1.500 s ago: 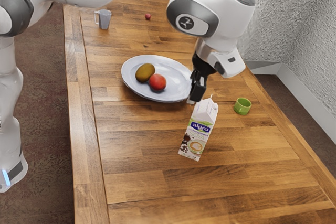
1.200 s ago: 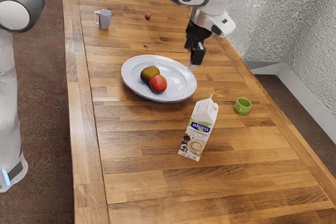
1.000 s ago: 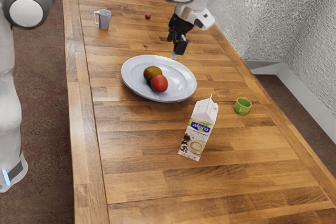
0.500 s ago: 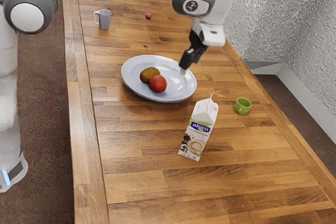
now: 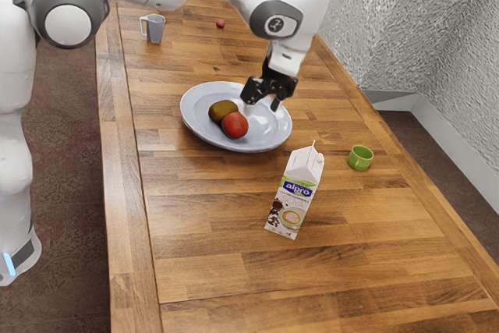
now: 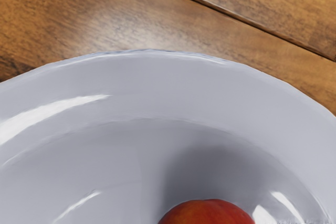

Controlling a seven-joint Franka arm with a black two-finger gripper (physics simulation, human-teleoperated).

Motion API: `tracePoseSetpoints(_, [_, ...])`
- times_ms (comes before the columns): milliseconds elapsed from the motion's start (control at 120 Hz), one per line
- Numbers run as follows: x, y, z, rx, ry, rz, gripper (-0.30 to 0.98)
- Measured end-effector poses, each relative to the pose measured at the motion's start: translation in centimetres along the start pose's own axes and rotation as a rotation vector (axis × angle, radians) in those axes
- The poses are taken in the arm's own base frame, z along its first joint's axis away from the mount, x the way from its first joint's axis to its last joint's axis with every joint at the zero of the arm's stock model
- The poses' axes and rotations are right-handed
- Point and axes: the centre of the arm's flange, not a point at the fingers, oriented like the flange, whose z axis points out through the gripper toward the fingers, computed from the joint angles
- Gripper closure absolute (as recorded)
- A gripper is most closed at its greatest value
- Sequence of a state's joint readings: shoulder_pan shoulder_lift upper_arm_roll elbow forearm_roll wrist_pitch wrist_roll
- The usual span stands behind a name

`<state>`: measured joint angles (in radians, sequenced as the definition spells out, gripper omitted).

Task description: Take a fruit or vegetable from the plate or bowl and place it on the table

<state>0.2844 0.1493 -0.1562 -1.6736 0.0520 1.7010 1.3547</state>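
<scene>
While hanging over the plate point(image 5: 195, 132) with the 2 fingers point(image 5: 253, 91) of the gripper point(image 5: 263, 105) spread wide, have nothing held between them. Reckon on the red fruit point(image 5: 235, 125) as the 1 to take, lying on the plate just beside the brown-green fruit point(image 5: 222, 111); hard to say from this angle whether touching it. Expect modest weight, a fairly firm body and smooth, slightly slippery skin, likely to bruise under a hard squeeze. Best taken around the widest girth, 1 finger to each flank, below the upper curve, for fear of squeezing it out and away. Line up clear of the brown-green fruit, to avoid pinching both or rolling either toward the rim. Close gently, lift clear of the plate, then lower to bare wood on the table point(image 5: 203, 247), well away from the milk carton point(image 5: 295, 193) and the green cup point(image 5: 360, 158). Let go only once resting steadily, to prevent rolling.
</scene>
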Motion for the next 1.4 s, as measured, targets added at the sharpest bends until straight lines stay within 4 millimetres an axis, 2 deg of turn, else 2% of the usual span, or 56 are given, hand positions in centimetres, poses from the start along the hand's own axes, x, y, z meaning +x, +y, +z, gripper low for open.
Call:
tracePoseSetpoints(158, [-0.4,0.1,2.5,-0.028,0.008,0.087,0.0])
tracePoseSetpoints(425, [-1.2,0.2,3.8,-0.044,0.039,0.145,0.0])
tracePoseSetpoints(617, [-2.1,0.3,4.3,-0.054,0.059,0.109,0.0])
tracePoseSetpoints(817, [-2.8,0.1,3.7,-0.044,0.081,0.059,0.0])
tracePoseSetpoints(983, [-5.2,0.0,4.5,-0.059,0.086,-0.009,0.0])
tracePoseSetpoints(1175, [-4.2,0.1,4.7,-0.066,0.095,-0.017,0.0])
tracePoseSetpoints(1400, [-4.5,1.3,5.6,-0.094,0.096,-0.041,0.0])
